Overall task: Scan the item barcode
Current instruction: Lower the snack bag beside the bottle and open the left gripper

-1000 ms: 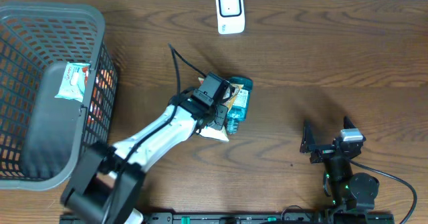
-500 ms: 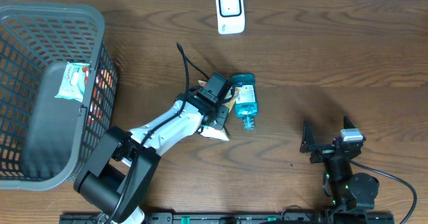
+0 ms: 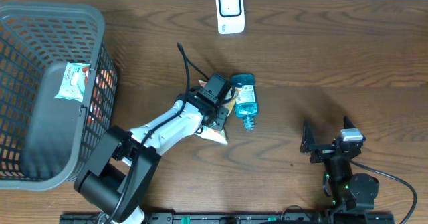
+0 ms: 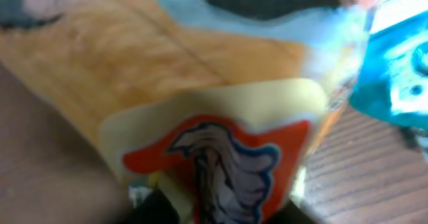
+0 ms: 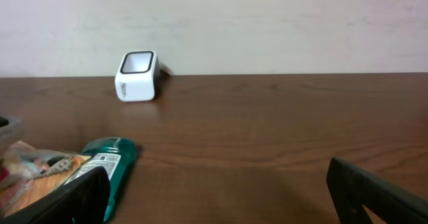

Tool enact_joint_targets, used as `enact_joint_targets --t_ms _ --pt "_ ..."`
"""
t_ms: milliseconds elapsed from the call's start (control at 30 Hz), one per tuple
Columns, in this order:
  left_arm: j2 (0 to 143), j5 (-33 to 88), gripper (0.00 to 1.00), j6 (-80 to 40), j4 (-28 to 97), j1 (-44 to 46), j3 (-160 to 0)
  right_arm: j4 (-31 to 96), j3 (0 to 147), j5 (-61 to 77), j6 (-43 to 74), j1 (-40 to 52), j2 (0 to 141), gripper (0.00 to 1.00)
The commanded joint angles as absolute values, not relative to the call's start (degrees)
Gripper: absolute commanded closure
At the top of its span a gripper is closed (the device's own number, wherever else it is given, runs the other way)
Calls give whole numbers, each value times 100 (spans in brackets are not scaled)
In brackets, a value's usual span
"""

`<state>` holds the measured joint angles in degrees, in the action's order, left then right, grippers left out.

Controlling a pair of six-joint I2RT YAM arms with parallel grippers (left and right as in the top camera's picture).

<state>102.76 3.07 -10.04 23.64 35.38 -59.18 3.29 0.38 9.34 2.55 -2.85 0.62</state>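
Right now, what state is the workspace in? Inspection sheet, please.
Surface: wooden table.
Job's things: scanner at far edge; bag under left claw; bottle lying beside it.
Clutter: basket at left, holding a packet.
Claws: left claw at bag, grip unclear; right claw open, empty.
Cables: left cable loops off arm; right cable by base.
Surroundings: pale wall.

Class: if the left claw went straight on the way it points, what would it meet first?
The snack packet, which fills its wrist view, probably touching; the teal bottle lies beside it.
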Motion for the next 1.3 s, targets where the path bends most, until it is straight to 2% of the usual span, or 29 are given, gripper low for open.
enact_joint_targets --t_ms 0,67,100,400,633,800,833,1000,1267 --pt "10245 287 35 -941 2523 3551 -5889 353 32 915 209 -252 38 1" --pt "10082 244 21 -945 2604 3551 -5892 353 32 913 209 -252 38 1" --pt "9981 198 20 -941 2655 3551 -5892 353 32 913 209 -252 38 1" --pt "8766 -574 13 -867 3107 3551 -5892 353 32 913 209 -252 38 1" --pt "7671 -888 13 -858 3402 3548 -5892 353 32 915 209 -252 38 1" --pt "6823 -1271 12 -858 3415 3548 -5892 353 32 915 209 -252 38 1" --pt "6650 -1391 8 -858 3413 3548 -5892 353 32 913 209 -252 38 1" --pt "5852 -2003 4 -858 3382 3544 -5922 353 32 915 209 -252 38 1" --pt "4803 -2633 3 -860 3282 3544 -6034 353 32 915 209 -252 38 1"
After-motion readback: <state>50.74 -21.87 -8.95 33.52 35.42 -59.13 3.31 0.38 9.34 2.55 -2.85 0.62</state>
